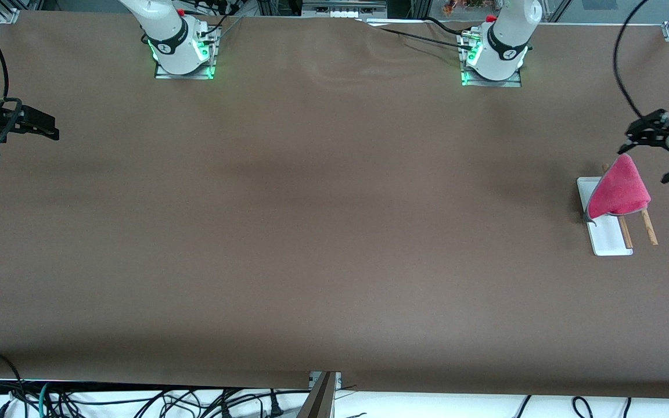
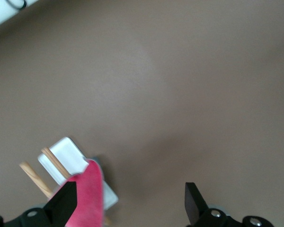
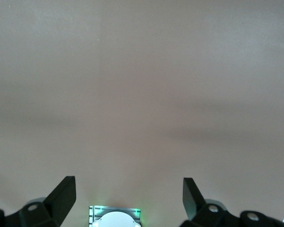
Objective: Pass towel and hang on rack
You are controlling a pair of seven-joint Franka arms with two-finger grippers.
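The towel (image 1: 619, 188) hangs draped over the two wooden rods of the rack (image 1: 607, 235), pink side out, with a bit of grey showing at its lower corner. The rack stands on the brown table (image 1: 311, 232) at the left arm's end. The left gripper (image 1: 657, 152) hovers over the table just beside the rack, its fingers spread wide and holding nothing. The right gripper (image 1: 50, 129) waits at the right arm's end of the table, fingers spread as well and empty.
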